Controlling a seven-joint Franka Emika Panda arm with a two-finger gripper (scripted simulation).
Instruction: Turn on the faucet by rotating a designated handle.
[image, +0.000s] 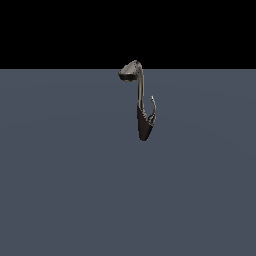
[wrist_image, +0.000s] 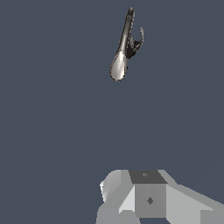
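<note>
The faucet (image: 141, 97) stands on the flat grey floor, with a tapered dark base (image: 144, 127), a slim neck and a hooded grey spout head (image: 129, 71) turned to the exterior view's left. The handle (image: 153, 107) is a thin curved grey lever rising from the base on the exterior view's right. The arm does not show in the exterior view. In the wrist view the faucet (wrist_image: 126, 35) is seen from above, with its spout head (wrist_image: 118, 66) and handle (wrist_image: 141, 35). Only the grey-white gripper body (wrist_image: 148, 199) shows there, far from the faucet. Its fingertips are hidden.
A plain grey floor (image: 60, 190) spreads around the faucet, under a black background. No other objects show.
</note>
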